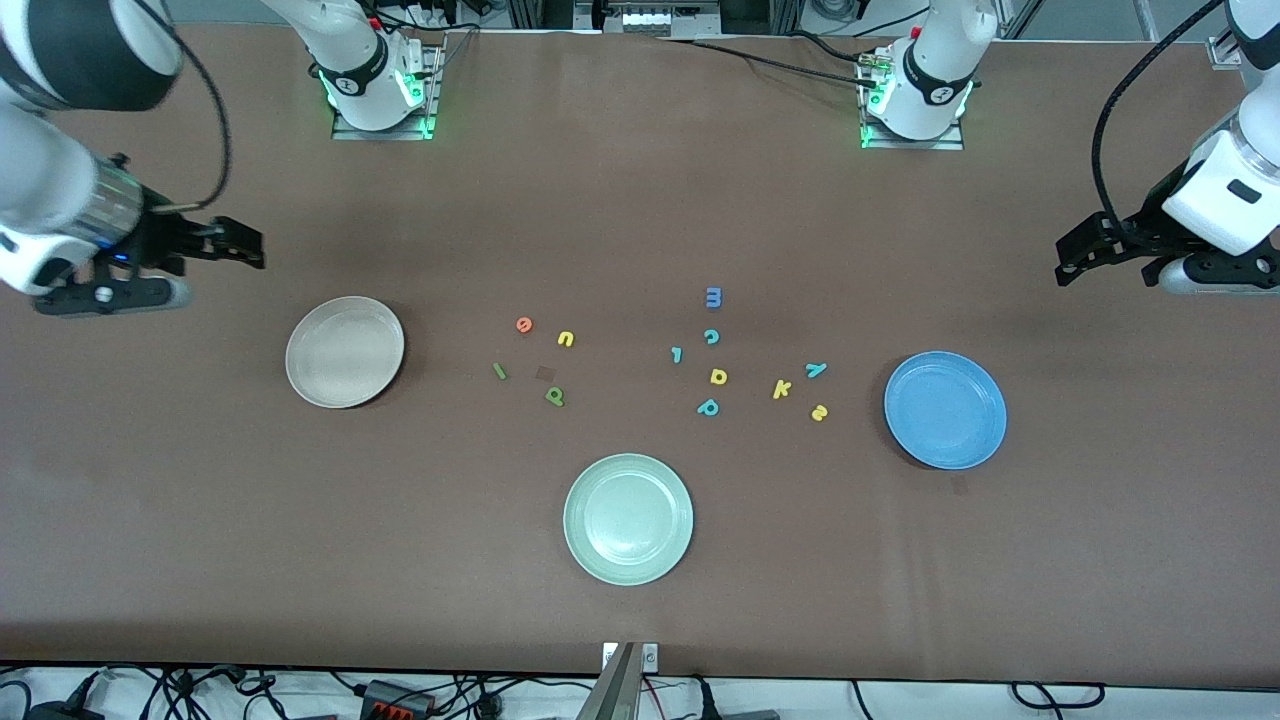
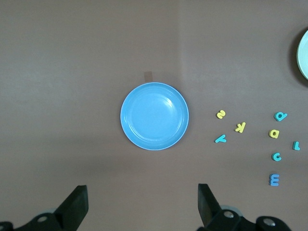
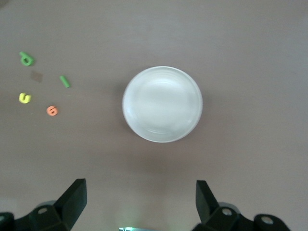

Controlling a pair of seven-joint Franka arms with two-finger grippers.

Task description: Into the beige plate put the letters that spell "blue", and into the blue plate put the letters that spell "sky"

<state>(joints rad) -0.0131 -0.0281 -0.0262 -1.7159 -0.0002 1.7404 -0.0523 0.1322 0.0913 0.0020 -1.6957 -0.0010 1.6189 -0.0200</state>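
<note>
Hands, left hand (image 2: 139, 209) and right hand (image 3: 139, 207), hover wide open, holding nothing

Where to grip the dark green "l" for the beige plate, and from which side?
Judgement: come straight down with the open right gripper and pinch the dark green "l" across its narrow width at mid-length. It lies flat, a slanted bar, so turn the gripper to match. Nothing touches it; the beige plate is empty.

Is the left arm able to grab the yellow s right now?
Probably yes. The left gripper hangs open toward its end of the table, and the yellow s lies flat beside the blue plate, with nothing covering it.
</note>
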